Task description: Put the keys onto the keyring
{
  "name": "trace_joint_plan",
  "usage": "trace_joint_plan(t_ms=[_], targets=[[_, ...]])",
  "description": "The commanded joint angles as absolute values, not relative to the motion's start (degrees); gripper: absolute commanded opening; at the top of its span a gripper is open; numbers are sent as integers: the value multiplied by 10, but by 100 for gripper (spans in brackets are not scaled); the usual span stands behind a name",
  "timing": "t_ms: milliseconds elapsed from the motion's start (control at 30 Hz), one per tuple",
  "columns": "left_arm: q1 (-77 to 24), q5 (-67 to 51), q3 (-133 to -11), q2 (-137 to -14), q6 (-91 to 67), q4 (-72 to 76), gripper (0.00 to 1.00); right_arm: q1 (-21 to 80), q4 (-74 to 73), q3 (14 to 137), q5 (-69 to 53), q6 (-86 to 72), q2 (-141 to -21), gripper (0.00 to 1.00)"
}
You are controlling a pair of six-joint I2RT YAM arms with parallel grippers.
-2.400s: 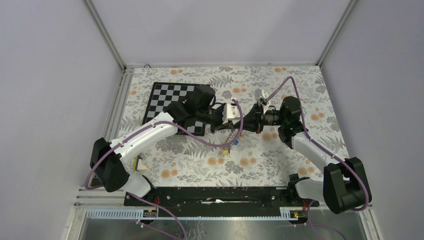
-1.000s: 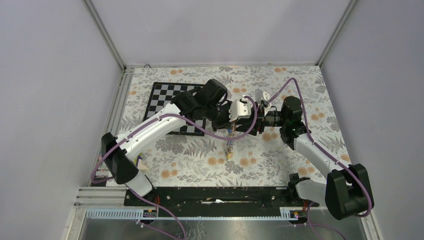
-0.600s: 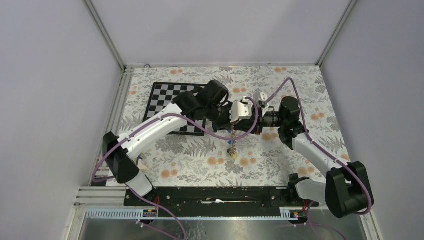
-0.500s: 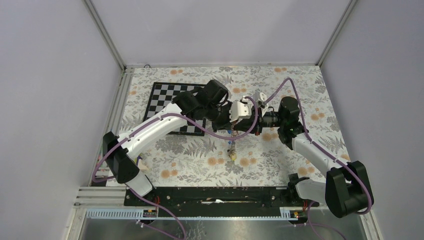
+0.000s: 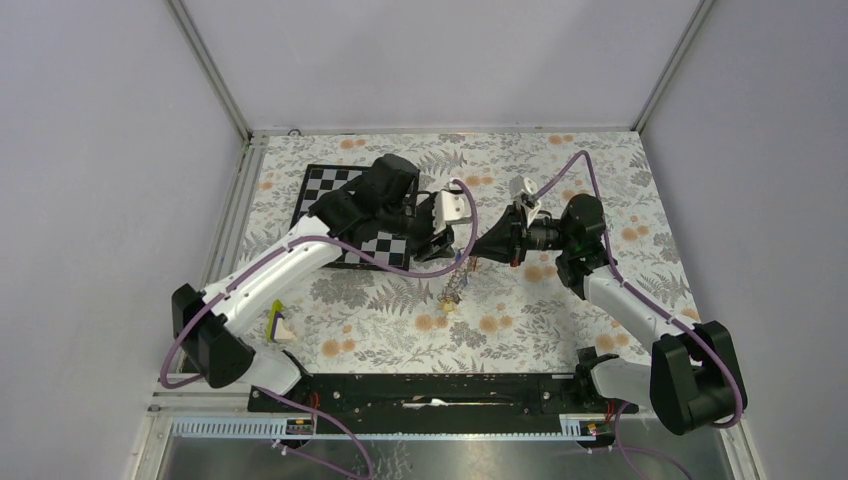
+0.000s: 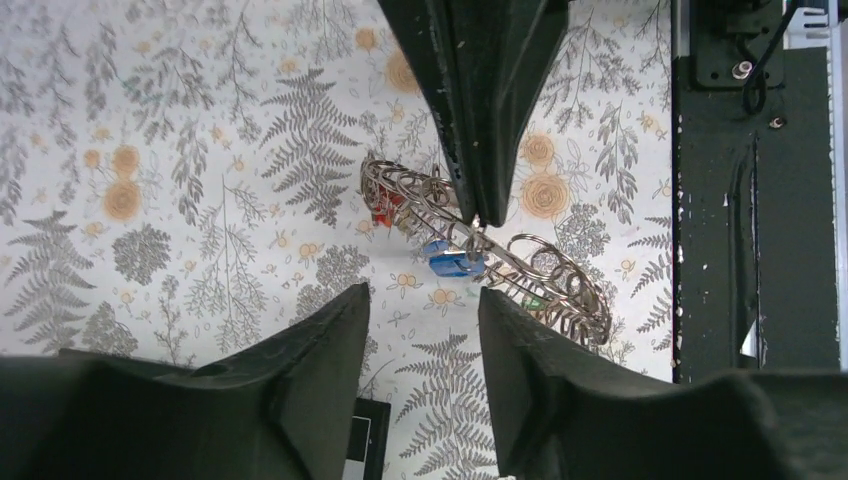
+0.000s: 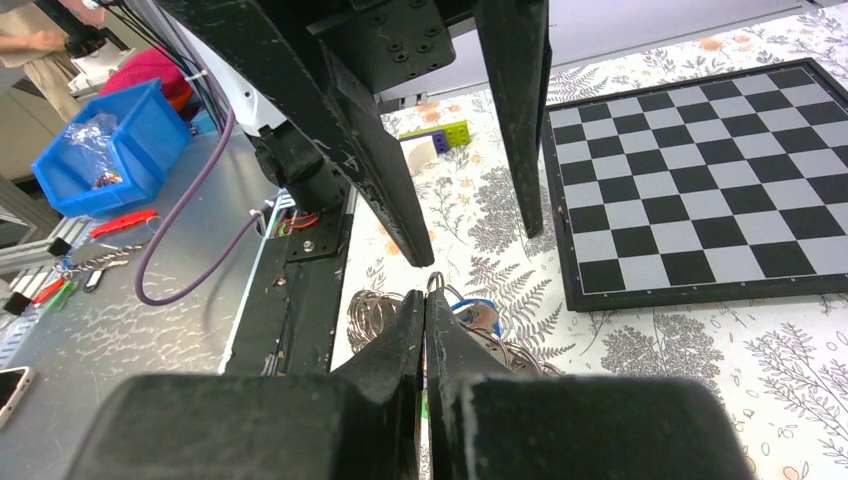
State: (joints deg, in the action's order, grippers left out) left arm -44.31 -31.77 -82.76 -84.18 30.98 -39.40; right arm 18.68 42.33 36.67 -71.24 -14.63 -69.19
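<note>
The keyring (image 6: 556, 283), a tangle of grey wire loops, hangs over the floral cloth from my right gripper (image 6: 478, 214), which is shut on one of its wires. A blue key (image 6: 455, 263), a red key (image 6: 384, 212) and a green one (image 6: 536, 300) sit among the loops. In the right wrist view a small loop (image 7: 437, 283) pokes out above the shut right gripper (image 7: 425, 300). My left gripper (image 6: 424, 300) is open, just left of the keyring, holding nothing. From above, the keyring (image 5: 456, 285) dangles between the left gripper (image 5: 447, 252) and the right gripper (image 5: 477, 256).
A black-and-white chessboard (image 5: 335, 190) lies at the back left, partly under the left arm. Small green and white bricks (image 5: 279, 326) rest by the left arm's base. The black base rail (image 5: 430, 388) runs along the near edge. A blue bin (image 7: 110, 150) stands beyond the table.
The left gripper has opened and drawn back to the left, away from the right one. The right gripper has shut on the keyring, which now hangs from it alone.
</note>
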Motion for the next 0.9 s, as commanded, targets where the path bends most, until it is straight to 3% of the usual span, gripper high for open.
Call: trace_joint_plan(t_ms=[0, 233, 600, 867], targets=[[-441, -366, -791, -794, 324, -292, 52, 183, 513, 370, -728, -197, -693, 0], [-441, -401, -777, -795, 333, -279, 50, 181, 515, 370, -731, -199, -696, 0], [-441, -415, -769, -805, 349, -279, 29, 179, 520, 370, -735, -204, -697, 0], [-441, -431, -760, -810, 345, -279, 27, 177, 522, 368, -734, -205, -695, 0]])
